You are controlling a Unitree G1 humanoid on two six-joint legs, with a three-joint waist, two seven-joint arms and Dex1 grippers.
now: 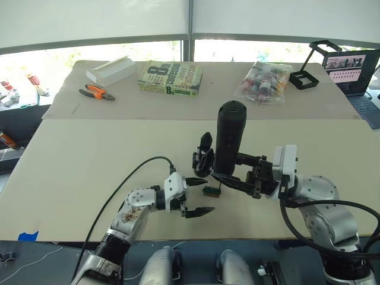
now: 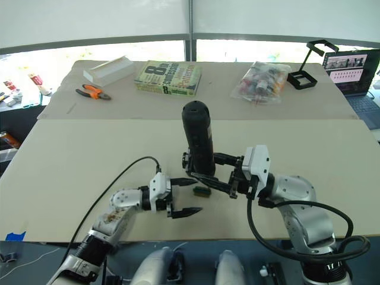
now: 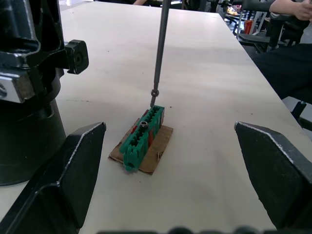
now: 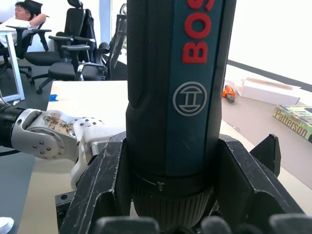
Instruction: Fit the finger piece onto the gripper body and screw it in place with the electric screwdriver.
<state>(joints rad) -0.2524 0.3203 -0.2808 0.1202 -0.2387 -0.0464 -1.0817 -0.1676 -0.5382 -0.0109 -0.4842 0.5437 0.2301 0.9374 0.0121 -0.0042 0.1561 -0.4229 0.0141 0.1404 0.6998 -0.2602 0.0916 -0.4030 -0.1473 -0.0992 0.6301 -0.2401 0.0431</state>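
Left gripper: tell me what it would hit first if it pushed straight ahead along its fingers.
Probably the small green block on its cardboard scrap, which lies between the open left gripper fingers. The electric screwdriver bit meets the block's far end. The gripper body stands just off to one side; depth is uncertain.

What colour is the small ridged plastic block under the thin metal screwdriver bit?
Green, clearest in the left wrist view.

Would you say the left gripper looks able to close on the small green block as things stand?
Probably yes. The left gripper is open, with the green block on the table between its fingers. The electric screwdriver bit touches the block's far end, so it could get in the way.
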